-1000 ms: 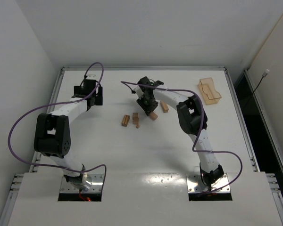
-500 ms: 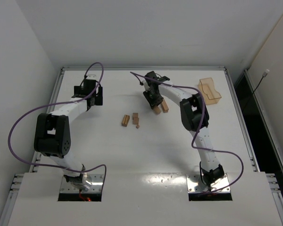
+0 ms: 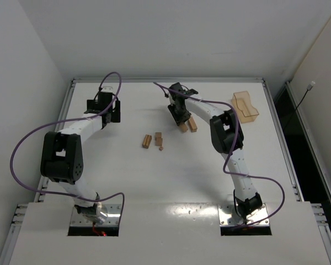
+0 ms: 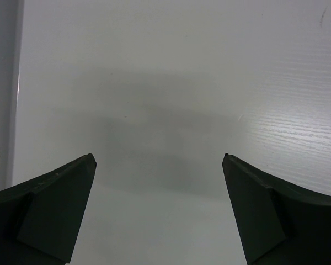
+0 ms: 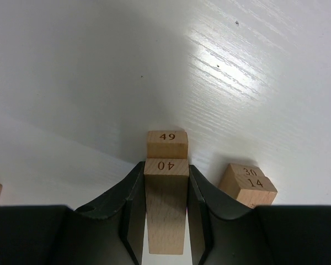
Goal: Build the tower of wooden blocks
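Observation:
My right gripper (image 5: 166, 167) (image 3: 182, 122) is shut on a light-tan wood block (image 5: 166, 212) marked 40, gripped by its long sides. A second block (image 5: 167, 144) marked 49 lies flush against it on the far side; whether the fingers grip it too is unclear. Just to the right, a pair of blocks (image 5: 247, 185) (image 3: 192, 125) marked 30 and 14 rests on the table. More blocks (image 3: 147, 141) (image 3: 159, 137) lie to the left near mid-table. I cannot tell which group is the tower. My left gripper (image 4: 159, 157) (image 3: 111, 113) is open over bare table at the far left.
A translucent tan tray (image 3: 245, 106) sits at the far right of the white table (image 3: 171, 182). A small block piece (image 3: 161, 147) lies below the loose blocks. A metal rail (image 3: 165, 80) borders the table's far edge.
My right gripper has moved right and slightly away from the loose blocks, carrying its block to beside the pair on the table. The left arm has not moved.

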{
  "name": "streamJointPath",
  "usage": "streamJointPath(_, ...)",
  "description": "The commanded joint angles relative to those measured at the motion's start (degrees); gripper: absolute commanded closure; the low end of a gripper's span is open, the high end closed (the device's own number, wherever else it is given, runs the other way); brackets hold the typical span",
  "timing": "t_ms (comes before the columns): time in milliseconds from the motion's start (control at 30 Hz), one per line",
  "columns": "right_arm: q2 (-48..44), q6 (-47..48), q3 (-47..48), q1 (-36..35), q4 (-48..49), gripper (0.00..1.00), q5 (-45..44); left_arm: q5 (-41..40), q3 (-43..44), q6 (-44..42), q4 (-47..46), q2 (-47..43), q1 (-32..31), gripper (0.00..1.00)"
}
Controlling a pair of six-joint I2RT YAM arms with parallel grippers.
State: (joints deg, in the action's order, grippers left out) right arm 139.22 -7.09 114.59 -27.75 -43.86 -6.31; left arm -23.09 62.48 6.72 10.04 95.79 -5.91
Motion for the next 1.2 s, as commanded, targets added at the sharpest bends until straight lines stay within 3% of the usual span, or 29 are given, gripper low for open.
streamJointPath(0,1.8,-1.3,0.6,-0.4,1.9,0.74,-1.3,0.5,2.4,0.8,-1.3,0.1,0.6,0.01)
streamJointPath(33,1.8,-1.3,0.6,-0.4,1.9,0.69,-1.3,0.5,2.4,0.8,-1.3,0.1,0.6,0.01)
streamJointPath(167,1.3,-1.3,0.0,-0.4,1.9,0.68,-1.3,1.0,2.4,0.8,-1.3,0.1,0.6,0.01)
streamJointPath(400,0.8,-0.7,0.0,-0.4,1.9,0.50,-1.3,1.0,2.4,0.8,-1.3,0.1,0.6,0.01)
streamJointPath(1167,-4.3,1.6,1.9,-0.4,3.0,0.49,-1.3,1.6,2.4,1.4,-1.3,0.6,0.6,0.01)
